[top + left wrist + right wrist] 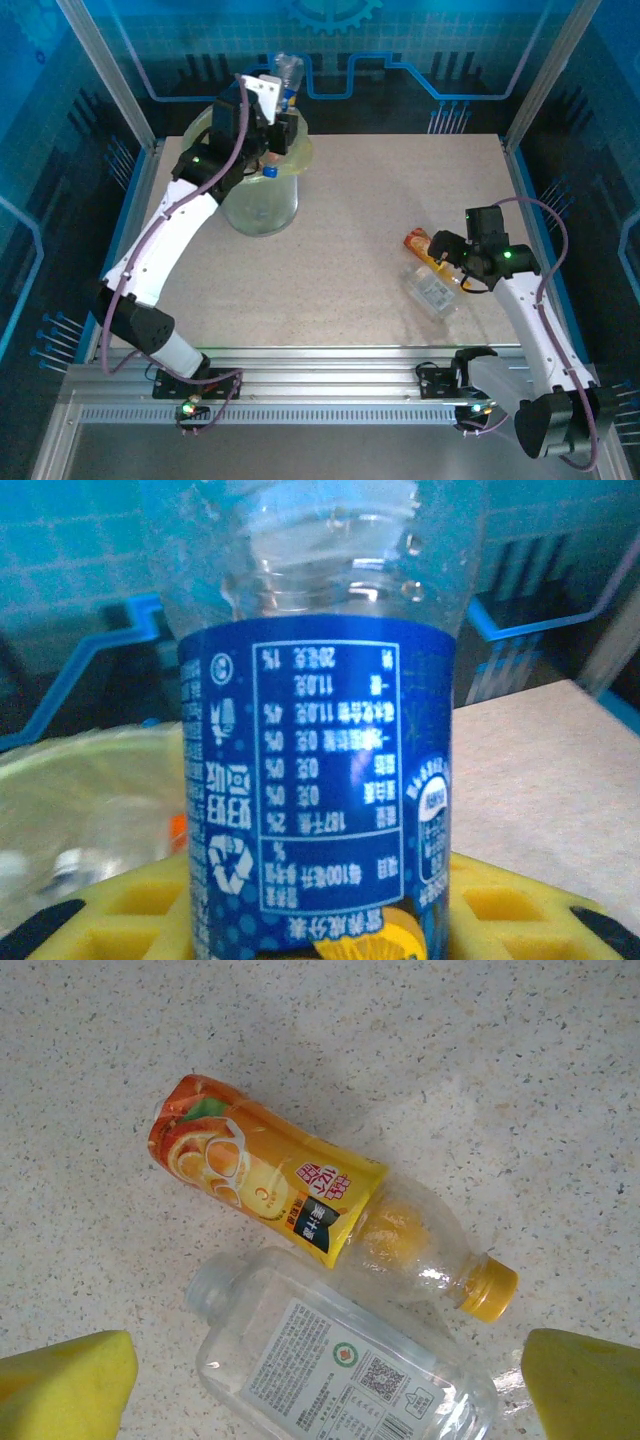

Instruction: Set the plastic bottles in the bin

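My left gripper (277, 105) is shut on a blue-labelled plastic bottle (288, 72), held above the bin (262, 205). In the left wrist view this bottle (315, 770) stands between the yellow fingers (110, 920), with the bag-lined bin (80, 800) below and to the left. A blue cap (269, 172) and an orange cap (177, 830) show inside the bin. My right gripper (452, 265) hangs open over two bottles lying side by side on the table: an orange-labelled one (290, 1195) with a yellow cap and a clear one (345, 1365) with a white label. Its fingers (70, 1380) touch neither.
The speckled table (370, 200) stretches between the bin at the back left and the two bottles (428, 270) at the right. Blue enclosure walls (400, 50) and metal posts (540, 80) ring the table.
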You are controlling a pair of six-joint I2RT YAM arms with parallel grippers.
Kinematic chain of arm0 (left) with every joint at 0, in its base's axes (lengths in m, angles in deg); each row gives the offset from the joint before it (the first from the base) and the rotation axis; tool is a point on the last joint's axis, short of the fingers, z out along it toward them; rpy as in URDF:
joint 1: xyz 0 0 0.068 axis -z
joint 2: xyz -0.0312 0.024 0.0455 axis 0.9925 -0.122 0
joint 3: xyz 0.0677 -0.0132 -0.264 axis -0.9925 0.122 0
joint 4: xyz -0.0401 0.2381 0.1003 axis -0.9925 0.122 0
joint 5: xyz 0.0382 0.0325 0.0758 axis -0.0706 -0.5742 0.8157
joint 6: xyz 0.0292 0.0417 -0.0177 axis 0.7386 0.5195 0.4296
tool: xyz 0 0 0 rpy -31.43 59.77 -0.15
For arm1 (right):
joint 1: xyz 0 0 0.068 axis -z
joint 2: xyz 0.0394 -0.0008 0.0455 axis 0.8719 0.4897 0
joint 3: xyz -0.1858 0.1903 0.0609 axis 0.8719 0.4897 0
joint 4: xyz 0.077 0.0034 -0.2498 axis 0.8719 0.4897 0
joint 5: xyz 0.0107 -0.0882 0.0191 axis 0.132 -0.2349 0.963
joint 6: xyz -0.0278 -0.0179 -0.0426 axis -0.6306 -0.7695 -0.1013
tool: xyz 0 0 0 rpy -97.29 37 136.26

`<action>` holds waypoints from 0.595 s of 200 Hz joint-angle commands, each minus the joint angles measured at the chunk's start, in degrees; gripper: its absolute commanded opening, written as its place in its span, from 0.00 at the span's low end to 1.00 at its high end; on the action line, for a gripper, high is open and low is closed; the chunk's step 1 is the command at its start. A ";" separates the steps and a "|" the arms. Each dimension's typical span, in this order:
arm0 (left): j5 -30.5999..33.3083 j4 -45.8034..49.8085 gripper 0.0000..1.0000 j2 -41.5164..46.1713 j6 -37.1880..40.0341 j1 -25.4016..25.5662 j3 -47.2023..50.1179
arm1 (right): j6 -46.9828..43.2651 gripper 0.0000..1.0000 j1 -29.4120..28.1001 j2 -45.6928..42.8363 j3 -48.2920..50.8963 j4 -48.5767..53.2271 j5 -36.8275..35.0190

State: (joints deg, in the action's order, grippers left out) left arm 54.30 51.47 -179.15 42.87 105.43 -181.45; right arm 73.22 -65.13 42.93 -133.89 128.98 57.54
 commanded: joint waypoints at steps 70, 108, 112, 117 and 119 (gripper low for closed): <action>-3.60 -7.04 0.41 -0.50 -2.92 -15.01 4.59 | 1.28 1.00 0.33 -0.71 0.65 -0.26 1.09; -5.21 -1.68 0.42 -2.33 -4.32 -16.70 3.33 | 1.62 1.00 0.30 -1.07 0.66 -0.16 0.80; -5.37 -1.01 0.42 -2.59 -4.37 -16.72 3.20 | 1.59 1.00 0.29 -1.03 0.68 -0.24 0.84; -5.39 -0.09 0.42 -2.89 -4.49 -16.72 2.90 | 1.68 1.00 0.32 -0.99 0.67 -0.26 0.86; -5.35 0.29 0.42 -2.99 -4.46 -16.72 2.81 | 1.67 1.00 0.29 -0.99 0.68 -0.26 0.81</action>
State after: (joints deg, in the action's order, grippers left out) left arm 51.22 47.93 -180.81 40.03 89.12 -177.06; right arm 74.07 -65.13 42.80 -133.89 128.98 57.91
